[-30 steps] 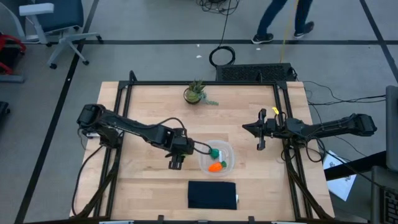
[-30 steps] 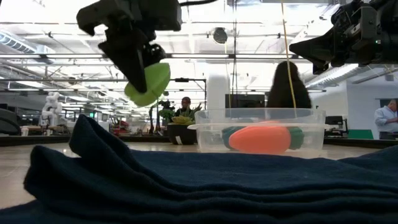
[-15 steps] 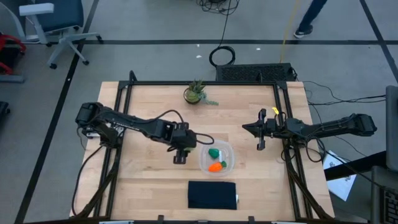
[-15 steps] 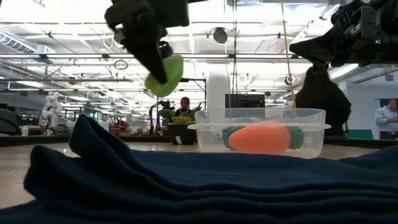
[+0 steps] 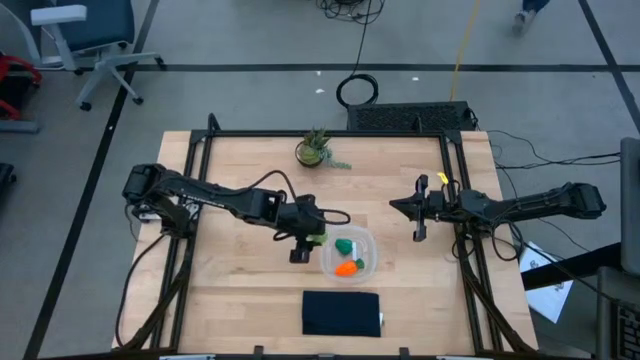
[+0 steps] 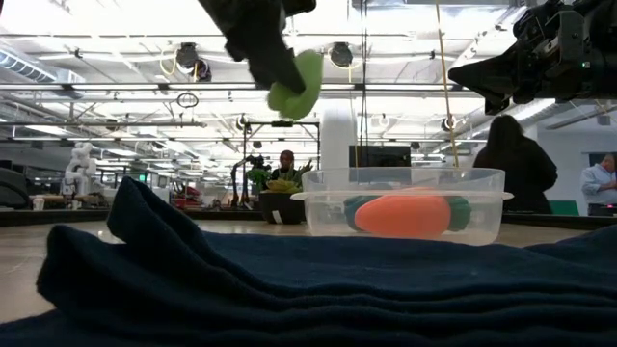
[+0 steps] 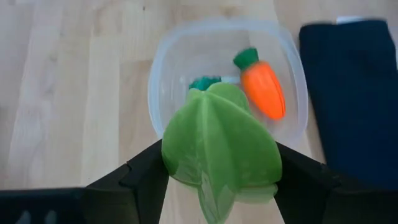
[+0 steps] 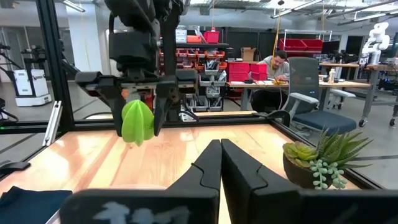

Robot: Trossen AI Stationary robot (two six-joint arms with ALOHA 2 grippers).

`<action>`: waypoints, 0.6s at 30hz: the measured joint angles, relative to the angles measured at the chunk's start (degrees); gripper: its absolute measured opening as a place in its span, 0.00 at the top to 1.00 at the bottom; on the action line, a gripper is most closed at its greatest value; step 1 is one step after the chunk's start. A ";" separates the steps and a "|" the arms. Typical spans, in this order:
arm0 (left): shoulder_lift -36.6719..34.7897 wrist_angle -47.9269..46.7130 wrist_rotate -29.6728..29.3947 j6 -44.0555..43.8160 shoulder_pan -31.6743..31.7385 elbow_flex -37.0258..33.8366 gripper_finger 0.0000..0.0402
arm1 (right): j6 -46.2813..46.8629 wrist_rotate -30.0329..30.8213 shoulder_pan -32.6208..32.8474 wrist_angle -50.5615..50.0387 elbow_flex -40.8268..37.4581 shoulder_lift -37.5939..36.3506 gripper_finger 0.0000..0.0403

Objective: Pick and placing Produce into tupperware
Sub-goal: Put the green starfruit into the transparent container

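Observation:
My left gripper holds the rounded lime-green leafy piece, high above the table, just left of the clear tupperware. The piece also shows in the low view and the right wrist view. The orange carrot and the dark green lump lie in the tupperware. My right gripper is shut and empty at the table's right side, raised. My left gripper pinches the leafy piece between its two fingers, one on each side, at the piece's upper part. The fingers point down from above. The piece hangs below the fingers, lifted clear of the table.
A black folded cloth pad lies near the table's front edge, below the tupperware. A potted plant stands at the far edge. Bare wood lies left of the tupperware. People show in the room beyond.
My left gripper has carried the leafy piece up and toward the table's right edge, from left of the tupperware to its left rim. The piece stays held and clear of the table.

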 joint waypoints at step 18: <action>10.50 -0.17 3.68 6.63 1.05 12.36 0.40 | -0.12 0.06 0.00 0.59 0.00 0.67 1.00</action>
